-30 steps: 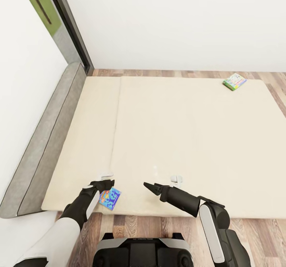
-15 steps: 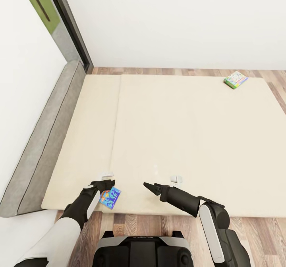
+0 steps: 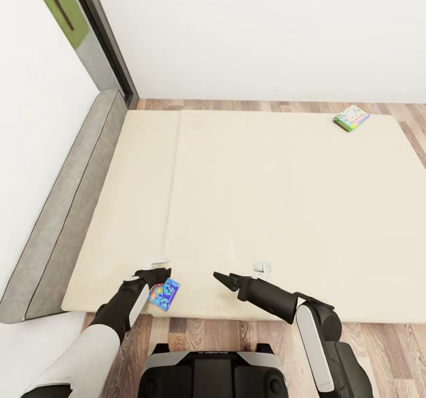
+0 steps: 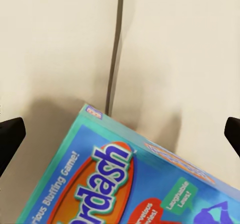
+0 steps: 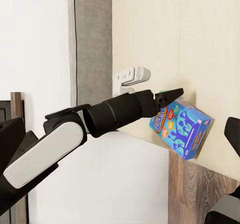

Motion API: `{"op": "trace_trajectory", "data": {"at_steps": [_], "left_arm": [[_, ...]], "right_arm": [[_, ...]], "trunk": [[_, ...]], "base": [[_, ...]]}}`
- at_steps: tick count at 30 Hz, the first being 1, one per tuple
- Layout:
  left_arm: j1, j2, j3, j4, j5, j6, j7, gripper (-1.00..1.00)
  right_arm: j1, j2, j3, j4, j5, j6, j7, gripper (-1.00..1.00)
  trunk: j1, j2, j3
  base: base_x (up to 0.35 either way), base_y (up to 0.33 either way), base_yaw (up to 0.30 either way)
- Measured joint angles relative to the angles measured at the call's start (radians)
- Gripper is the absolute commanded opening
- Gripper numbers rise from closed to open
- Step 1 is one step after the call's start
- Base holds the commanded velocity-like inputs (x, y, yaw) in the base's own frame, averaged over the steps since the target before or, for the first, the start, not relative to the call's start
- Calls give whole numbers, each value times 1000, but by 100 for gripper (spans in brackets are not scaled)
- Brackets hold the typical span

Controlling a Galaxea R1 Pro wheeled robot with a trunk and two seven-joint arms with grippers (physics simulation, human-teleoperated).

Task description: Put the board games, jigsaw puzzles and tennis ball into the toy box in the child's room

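A blue-purple board game (image 3: 163, 294) lies tilted at the front edge of the beige bed (image 3: 266, 197). My left gripper (image 3: 155, 274) hovers right over this box, open; in the left wrist view its dark fingertips (image 4: 11, 134) stand wide apart with the box's cover (image 4: 125, 184) between and beyond them. From the right wrist view the same box (image 5: 181, 129) lies just under the left gripper (image 5: 170, 95). My right gripper (image 3: 220, 278) is open over the bed's front edge, to the right of the box and holding nothing. A green-edged board game (image 3: 351, 117) lies at the bed's far right corner.
A low grey headboard (image 3: 71, 209) runs along the bed's left side against a white wall. A dark frame (image 3: 100, 37) stands at the back left corner. Wooden floor (image 3: 378, 350) shows in front of the bed and behind it.
The whole head view has shifted slightly, so the camera moved. Both arms and the two games keep their places.
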State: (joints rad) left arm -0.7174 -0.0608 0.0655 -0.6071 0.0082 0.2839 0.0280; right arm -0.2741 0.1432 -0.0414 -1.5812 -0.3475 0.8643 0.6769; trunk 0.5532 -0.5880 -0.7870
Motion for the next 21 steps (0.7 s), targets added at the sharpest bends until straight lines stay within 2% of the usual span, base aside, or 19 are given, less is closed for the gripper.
{"op": "trace_trajectory", "data": {"at_steps": [21], "left_arm": [[1,4,2,1,0,3,5,100]], "right_arm": [[0,0,-4,0,0,0,-1,100]], "trunk": [[0,0,0]], "base": [[0,0,0]]}}
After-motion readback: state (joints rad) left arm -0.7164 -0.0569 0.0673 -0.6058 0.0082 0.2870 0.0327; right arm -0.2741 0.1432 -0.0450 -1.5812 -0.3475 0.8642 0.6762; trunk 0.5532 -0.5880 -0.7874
